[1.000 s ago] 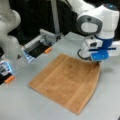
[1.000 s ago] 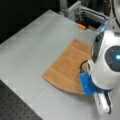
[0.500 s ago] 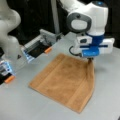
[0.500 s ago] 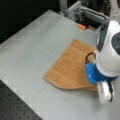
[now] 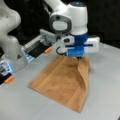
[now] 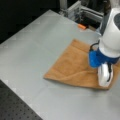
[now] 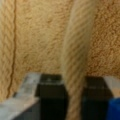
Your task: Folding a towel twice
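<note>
The towel (image 5: pixel 61 83) lay spread on the grey table (image 5: pixel 105 100), its edge at a front view's right raised in a fold that rose to the gripper (image 5: pixel 79 58). In a front view the same cloth (image 6: pixel 72 67) showed a shallow ridge running toward the arm, and the gripper (image 6: pixel 105 75) hung low over the corner at that view's right. The arm stood above that raised edge with its wrist pointing straight down and its white and blue head tilted toward the camera. Against half a second before, the arm had come further over the cloth and the lifted edge had travelled with it, folding more of the towel up from the table. In the wrist view the two black fingers (image 7: pixel 51 97) were pressed together on a rolled strip of the towel (image 7: pixel 77 55) between them.
</note>
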